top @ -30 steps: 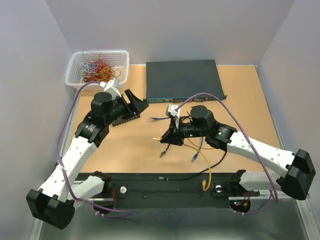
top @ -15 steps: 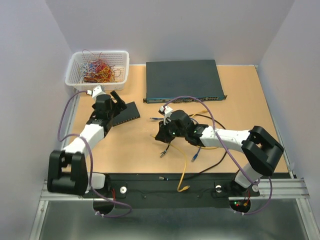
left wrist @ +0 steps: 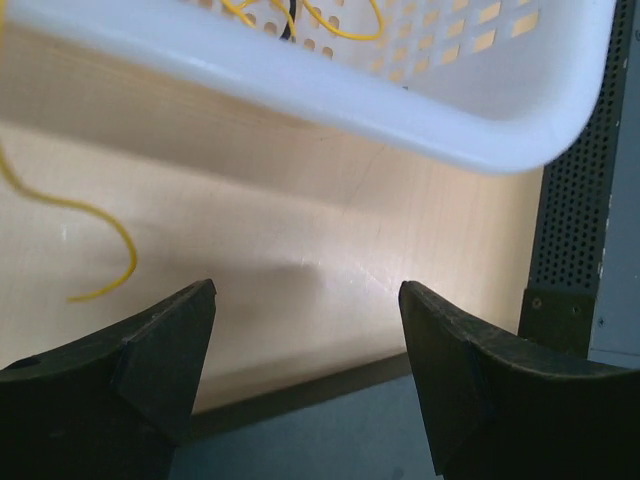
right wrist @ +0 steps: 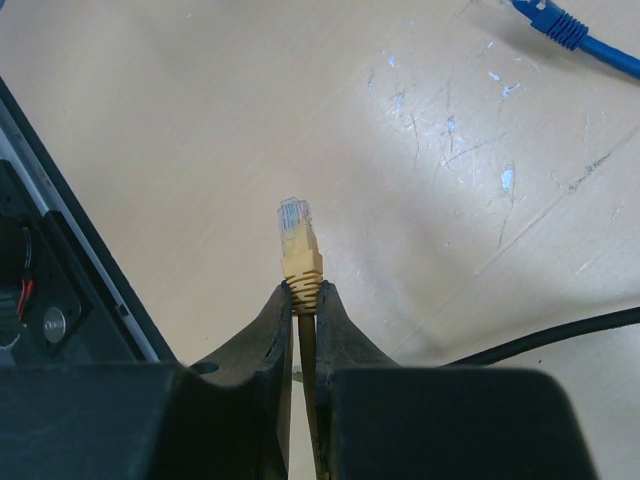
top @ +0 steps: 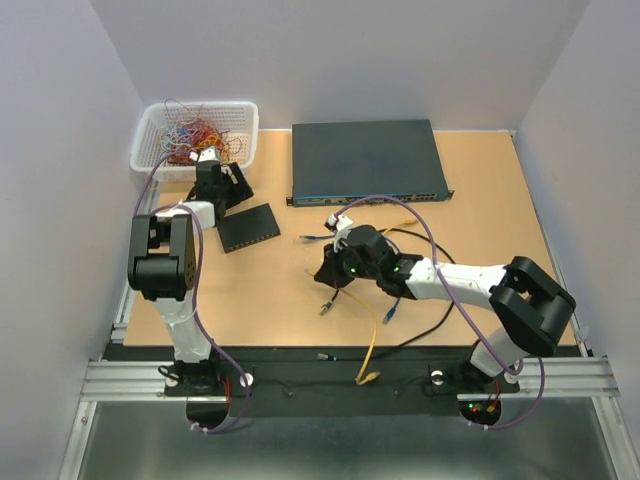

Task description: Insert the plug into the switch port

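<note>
Carrying seems the step in hand: the right gripper [right wrist: 302, 300] is clamped on the clear-tipped yellow cable plug [right wrist: 294, 235], well apart from the small flat black switch box [top: 248, 227]. The left gripper [left wrist: 305, 340], jaws apart and empty, hangs by the white plastic basket [left wrist: 450, 130]. Next, the plug needs aligning with that box's socket row, too small to make out.
</note>
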### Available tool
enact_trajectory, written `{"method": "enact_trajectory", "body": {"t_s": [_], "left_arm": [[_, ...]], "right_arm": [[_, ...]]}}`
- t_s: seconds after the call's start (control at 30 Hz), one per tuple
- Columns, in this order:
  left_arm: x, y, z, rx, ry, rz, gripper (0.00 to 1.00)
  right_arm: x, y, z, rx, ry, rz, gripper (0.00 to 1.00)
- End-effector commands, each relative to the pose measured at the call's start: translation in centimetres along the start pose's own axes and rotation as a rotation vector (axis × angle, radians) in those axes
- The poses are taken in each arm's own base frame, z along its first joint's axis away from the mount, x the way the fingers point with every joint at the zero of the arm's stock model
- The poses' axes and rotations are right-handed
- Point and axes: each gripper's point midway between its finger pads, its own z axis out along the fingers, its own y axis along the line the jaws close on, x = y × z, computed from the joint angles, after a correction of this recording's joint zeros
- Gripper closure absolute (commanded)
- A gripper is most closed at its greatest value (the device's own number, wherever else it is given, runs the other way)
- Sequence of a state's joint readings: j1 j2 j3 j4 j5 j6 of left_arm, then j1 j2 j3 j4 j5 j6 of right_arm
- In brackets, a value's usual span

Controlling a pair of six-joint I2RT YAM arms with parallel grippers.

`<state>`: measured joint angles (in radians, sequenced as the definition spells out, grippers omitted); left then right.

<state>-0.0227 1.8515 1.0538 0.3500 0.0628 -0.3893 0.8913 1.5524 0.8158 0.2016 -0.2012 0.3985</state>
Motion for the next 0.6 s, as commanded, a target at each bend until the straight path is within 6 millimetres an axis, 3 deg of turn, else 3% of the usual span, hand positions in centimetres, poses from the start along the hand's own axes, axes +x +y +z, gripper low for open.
{"method": "enact_trajectory", "body": {"t_s": [0.0,0.17,0.33,0.37,0.57], "left_arm": [[-1.8,-1.3,1.4,0.062,0.042,0.060,0.16],[1.1,-0.7,1.5,0.056,0.139,0.037,0.17],[4.6,-1.7,-0.1,0.163,0.224,-0.014,0.20],[5.7,-1.1,-0.6,0.144,0.237,-0.031,0.21],[6.8,-0.6,-2.8,0.084,0.245,-0.142,0.23]], "right_arm": [[-2.3,0.7,-0.6,-0.003,-0.085,-0.006,1.00],[-2.4,0.3,-0.4,0.018,-0.088,0.002,1.00],[-2.0,0.1,0.1,0.022,-0.071,0.014,1.00],[-2.0,0.0,0.2,0.024,-0.069,0.016,1.00],[-2.2,0.0,1.0,0.022,-0.065,0.018,1.00]]}}
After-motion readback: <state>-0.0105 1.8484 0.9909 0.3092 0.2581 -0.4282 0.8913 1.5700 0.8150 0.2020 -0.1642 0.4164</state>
